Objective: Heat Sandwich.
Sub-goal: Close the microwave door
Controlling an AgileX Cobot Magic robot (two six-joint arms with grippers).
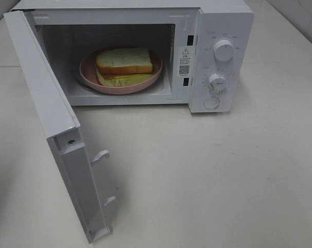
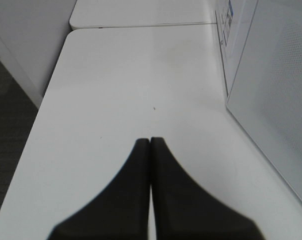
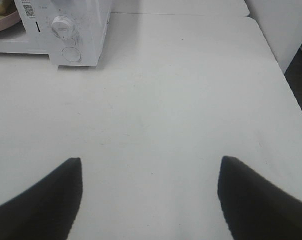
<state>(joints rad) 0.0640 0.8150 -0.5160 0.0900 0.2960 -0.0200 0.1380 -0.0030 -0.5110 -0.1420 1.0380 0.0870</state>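
Observation:
The sandwich [image 1: 124, 61], a slice of bread over a yellowish-green layer, lies on a round pink plate [image 1: 89, 77] inside the white microwave [image 1: 223, 31]. The microwave's door [image 1: 42, 98] is swung wide open to the left. Neither gripper shows in the exterior high view. In the left wrist view my left gripper [image 2: 150, 142] is shut with nothing between its fingers, hovering over bare white table beside the microwave's white panel [image 2: 276, 100]. My right gripper [image 3: 151, 161] is open and empty over the table, well away from the microwave's front [image 3: 86, 30].
The microwave's control panel has two knobs [image 1: 223, 50] and a round button [image 1: 212, 103]. The open door juts out toward the front left of the white table [image 1: 223, 181]. The table's edges drop off in both wrist views.

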